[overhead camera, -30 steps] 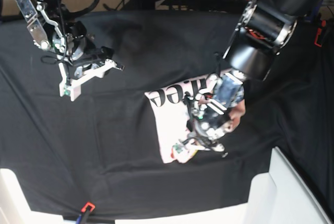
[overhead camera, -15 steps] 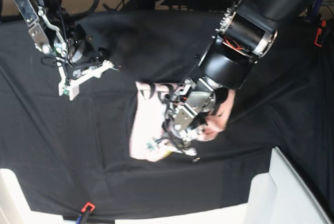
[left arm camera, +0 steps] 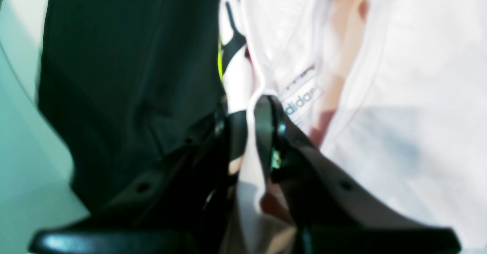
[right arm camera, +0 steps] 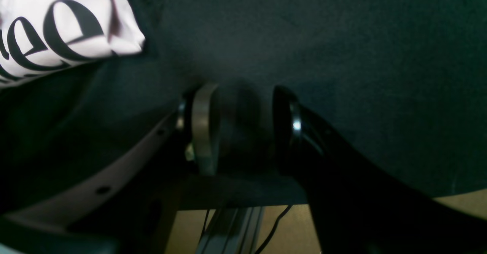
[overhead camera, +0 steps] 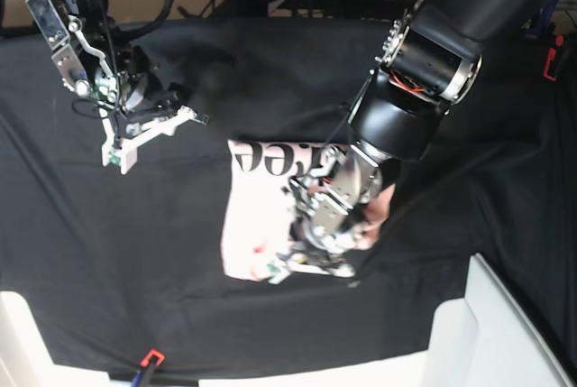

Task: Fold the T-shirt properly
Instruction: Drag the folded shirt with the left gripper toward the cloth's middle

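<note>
Pinching a fold of the pink T-shirt (overhead camera: 255, 216) mid-frame, the left gripper (left arm camera: 249, 132) held tight. The right gripper (overhead camera: 153, 127), upper left, hung open above the black cloth (overhead camera: 108, 252).

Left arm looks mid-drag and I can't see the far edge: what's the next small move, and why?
Probably lower the pinched fold onto the cloth, then release. The left gripper is shut on the T-shirt, which lies bunched on the black table cloth; the right gripper hangs open, holding nothing.

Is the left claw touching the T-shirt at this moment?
Touching. The left wrist view shows the left claw shut on a fold of the pale pink T-shirt, with the cloth pinched between its fingers.
</note>
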`<state>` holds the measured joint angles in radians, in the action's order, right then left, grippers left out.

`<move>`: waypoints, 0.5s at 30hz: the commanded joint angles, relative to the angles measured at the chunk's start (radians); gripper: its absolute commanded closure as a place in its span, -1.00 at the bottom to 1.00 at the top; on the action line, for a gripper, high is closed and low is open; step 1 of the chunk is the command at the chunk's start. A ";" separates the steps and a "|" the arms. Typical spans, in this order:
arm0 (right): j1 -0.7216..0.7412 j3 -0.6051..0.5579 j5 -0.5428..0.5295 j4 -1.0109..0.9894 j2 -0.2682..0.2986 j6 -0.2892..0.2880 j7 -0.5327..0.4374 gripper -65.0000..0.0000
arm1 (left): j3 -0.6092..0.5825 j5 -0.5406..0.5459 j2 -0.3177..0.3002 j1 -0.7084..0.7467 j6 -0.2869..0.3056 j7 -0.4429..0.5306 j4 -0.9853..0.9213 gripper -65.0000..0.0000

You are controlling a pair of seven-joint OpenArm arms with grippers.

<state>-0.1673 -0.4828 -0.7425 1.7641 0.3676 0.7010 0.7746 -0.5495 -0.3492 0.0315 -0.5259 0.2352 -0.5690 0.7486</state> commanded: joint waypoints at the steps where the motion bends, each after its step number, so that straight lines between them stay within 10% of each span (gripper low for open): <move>1: 0.018 0.003 0.001 0.016 0.008 -0.003 -0.014 0.35 | 0.027 -0.012 0.002 -0.023 -0.013 0.002 0.021 1.00; 15: 0.018 -0.023 0.001 0.020 0.006 -0.003 -0.013 0.35 | 0.073 -0.017 0.000 -0.009 -0.013 0.007 0.084 1.00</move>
<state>-0.1562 -0.5076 -0.7410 1.7641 0.3683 0.7013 0.7712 -0.4770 -0.3618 0.0246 -0.4961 0.2363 -0.5827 0.8150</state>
